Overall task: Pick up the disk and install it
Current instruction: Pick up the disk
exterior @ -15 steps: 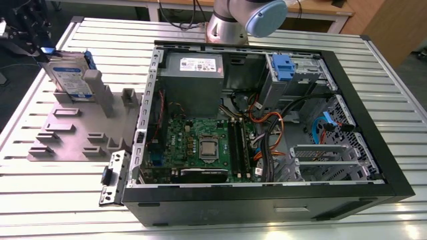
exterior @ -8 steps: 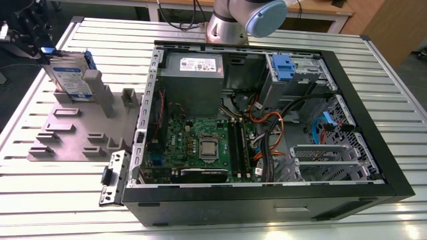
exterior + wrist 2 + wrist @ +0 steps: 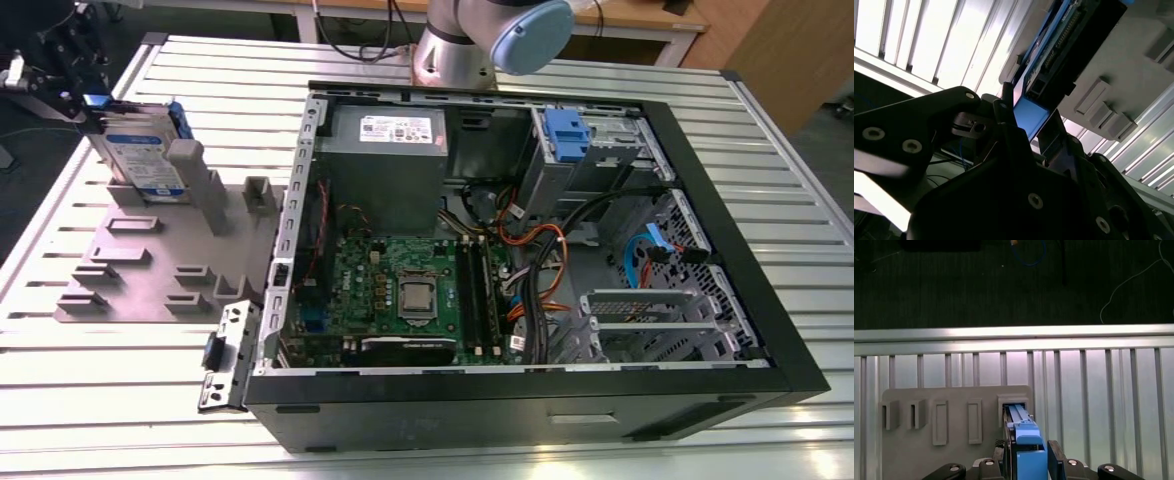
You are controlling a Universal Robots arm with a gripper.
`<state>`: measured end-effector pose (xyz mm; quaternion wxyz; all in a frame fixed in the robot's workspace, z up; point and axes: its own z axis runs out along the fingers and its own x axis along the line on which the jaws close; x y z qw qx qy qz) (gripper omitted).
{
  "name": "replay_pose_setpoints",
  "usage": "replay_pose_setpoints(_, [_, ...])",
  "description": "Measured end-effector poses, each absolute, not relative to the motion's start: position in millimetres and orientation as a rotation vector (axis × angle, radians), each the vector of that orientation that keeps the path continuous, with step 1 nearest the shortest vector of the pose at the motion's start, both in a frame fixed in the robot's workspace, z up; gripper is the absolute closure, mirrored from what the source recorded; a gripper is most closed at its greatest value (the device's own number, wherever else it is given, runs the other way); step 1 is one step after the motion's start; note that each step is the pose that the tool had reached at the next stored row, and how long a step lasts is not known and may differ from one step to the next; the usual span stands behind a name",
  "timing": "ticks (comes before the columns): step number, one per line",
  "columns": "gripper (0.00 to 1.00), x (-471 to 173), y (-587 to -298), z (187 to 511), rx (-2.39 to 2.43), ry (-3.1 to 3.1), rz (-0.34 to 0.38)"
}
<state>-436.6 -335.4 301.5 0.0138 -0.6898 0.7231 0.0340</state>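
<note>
The disk stands upright in a slot at the far corner of the grey holder plate, on the exterior view's left. It is silver, with a blue-and-white label and a blue frame. My gripper sits over its top edge. In the first wrist view the disk's blue frame lies between the two black fingers, which press against both sides. The second wrist view shows the same grip on the blue end of the disk, whose lower part still rests in the holder.
An open computer case lies on the slatted metal table, to the right of the holder in the exterior view. It holds a motherboard, cables, a grey power supply and a blue-fronted drive bay. The arm's base stands behind the case.
</note>
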Motion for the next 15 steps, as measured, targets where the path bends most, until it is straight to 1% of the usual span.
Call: replay_pose_setpoints(15, [0.54,-438.2,-335.0,294.7,-2.149,2.252,0.105])
